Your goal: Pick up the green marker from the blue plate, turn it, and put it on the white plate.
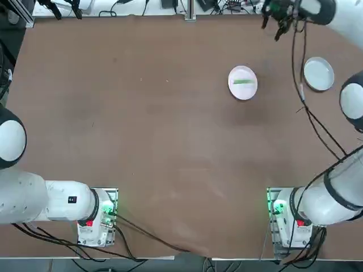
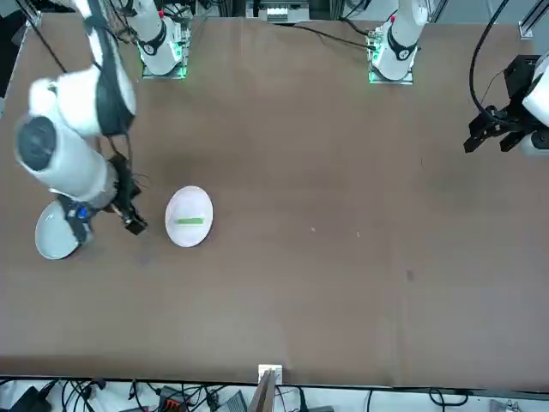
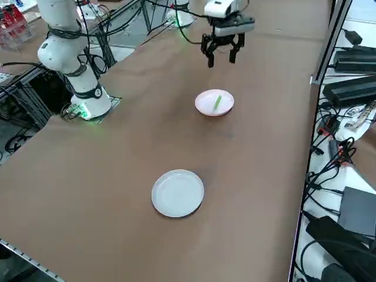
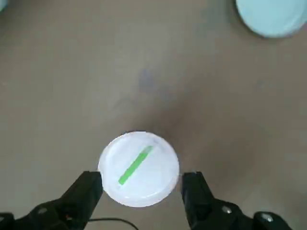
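Observation:
The green marker (image 1: 243, 81) lies flat on the white plate (image 1: 243, 91), out past the table's middle on the right-hand side. It shows again as the green marker (image 4: 135, 165) on the white plate (image 4: 160, 172) in the wrist view. The blue plate (image 1: 318, 73) sits empty to the right of it. My right gripper (image 1: 281, 22) hangs high above the table, beyond both plates, open and holding nothing. From the side, the right gripper (image 3: 222, 51) is well clear of the white plate (image 3: 205, 104) and the blue plate (image 3: 177, 192).
Cables and equipment line the table's far edge (image 1: 187, 8). Power bricks and cables (image 3: 352, 88) lie off the table along that edge in the side view. Bare brown tabletop (image 1: 142, 124) stretches left of the plates.

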Action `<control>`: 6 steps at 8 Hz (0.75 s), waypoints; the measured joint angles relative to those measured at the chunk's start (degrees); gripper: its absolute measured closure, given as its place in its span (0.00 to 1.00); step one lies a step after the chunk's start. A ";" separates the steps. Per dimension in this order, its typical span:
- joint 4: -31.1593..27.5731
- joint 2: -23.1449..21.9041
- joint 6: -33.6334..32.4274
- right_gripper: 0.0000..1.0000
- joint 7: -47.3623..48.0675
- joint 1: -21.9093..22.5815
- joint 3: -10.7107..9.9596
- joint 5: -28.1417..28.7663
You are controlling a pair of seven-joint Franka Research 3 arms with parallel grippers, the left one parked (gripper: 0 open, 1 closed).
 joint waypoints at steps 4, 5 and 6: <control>0.15 -7.74 -7.04 0.00 -31.33 -7.11 -0.31 0.31; 0.16 -8.99 -7.54 0.00 -35.96 -7.41 -0.36 0.33; 0.18 -10.05 -7.75 0.00 -37.75 -7.40 -0.32 0.33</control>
